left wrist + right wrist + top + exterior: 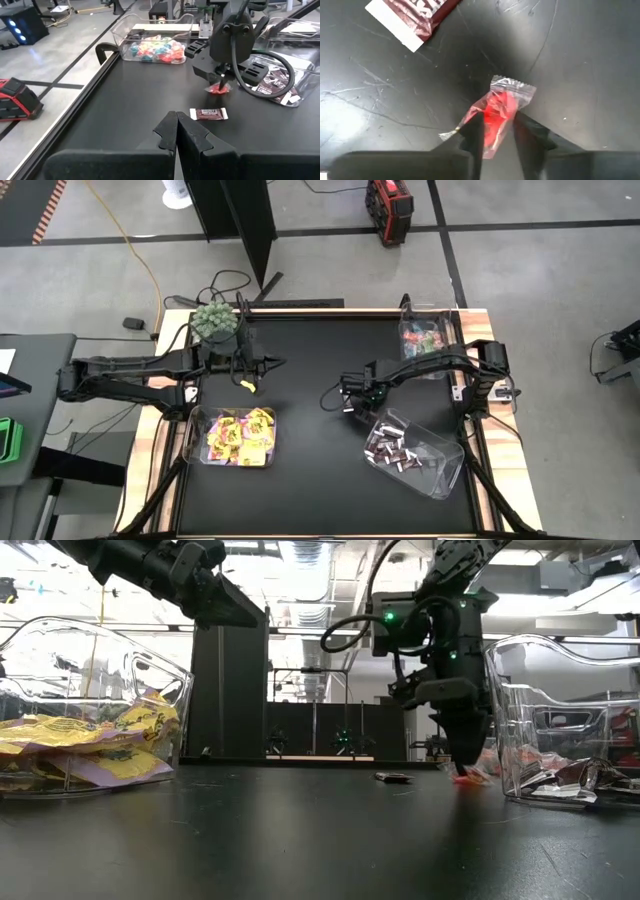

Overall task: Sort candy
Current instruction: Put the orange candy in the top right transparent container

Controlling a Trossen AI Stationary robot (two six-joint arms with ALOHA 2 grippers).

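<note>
A red-wrapped candy [498,102] lies on the black table, with my right gripper [495,132] pointing down and closing on it; the left wrist view shows this candy [218,88] too. A dark brown mini bar [209,114] lies flat on the table close by. My left gripper [177,120] hovers shut and empty over the table's left half, pointing toward the right arm. A yellow packet [246,385] shows beneath the left arm. My right gripper is closing its two fingers around the red candy's middle [492,125], coming from above and pointing down. The fingers lie across the wrapper, whose crimped end [512,87] sticks out beyond them. The candy rests on the table.
A clear bin of yellow packets [192,420] stands at the near left. A bin of dark bars [450,470] stands at the near right and a bin of teal-and-pink sweets [445,315] at the far right. A fuzzy green plant [215,320] sits at the far left.
</note>
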